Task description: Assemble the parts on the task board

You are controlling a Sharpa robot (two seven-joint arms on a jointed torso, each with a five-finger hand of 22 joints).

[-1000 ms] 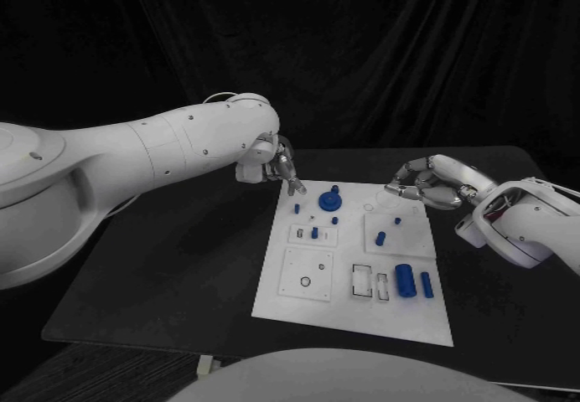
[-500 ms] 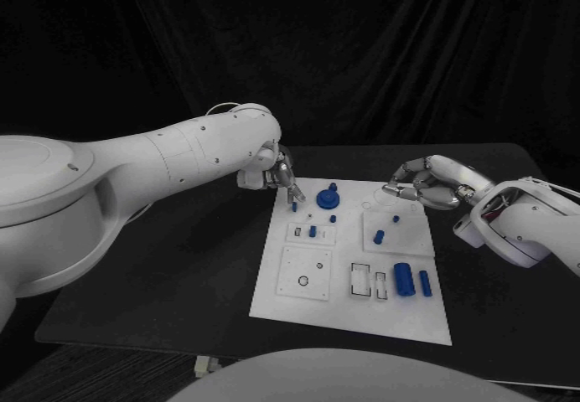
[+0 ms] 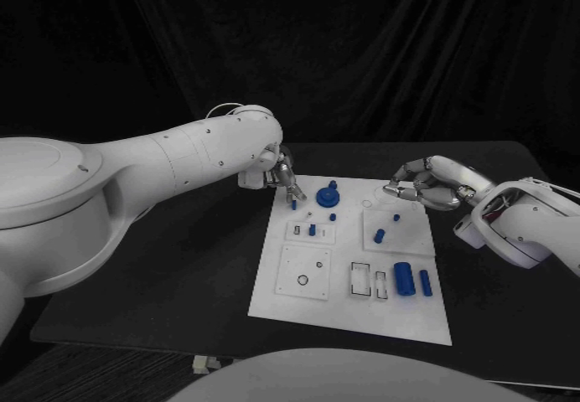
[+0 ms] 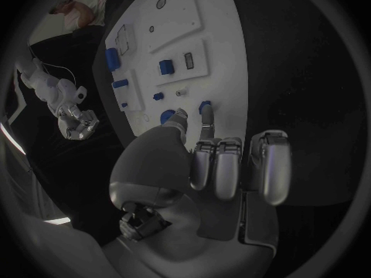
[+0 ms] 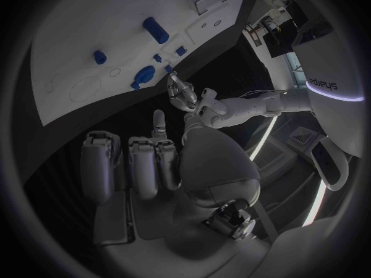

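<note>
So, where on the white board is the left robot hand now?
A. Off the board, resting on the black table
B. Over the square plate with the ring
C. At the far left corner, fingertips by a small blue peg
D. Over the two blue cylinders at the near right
C: in the head view the left robot hand reaches to the far left corner of the white board, its fingertips at a small blue peg.

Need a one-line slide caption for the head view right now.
Left hand at the task board's far corner; right hand hovers opposite.
</note>
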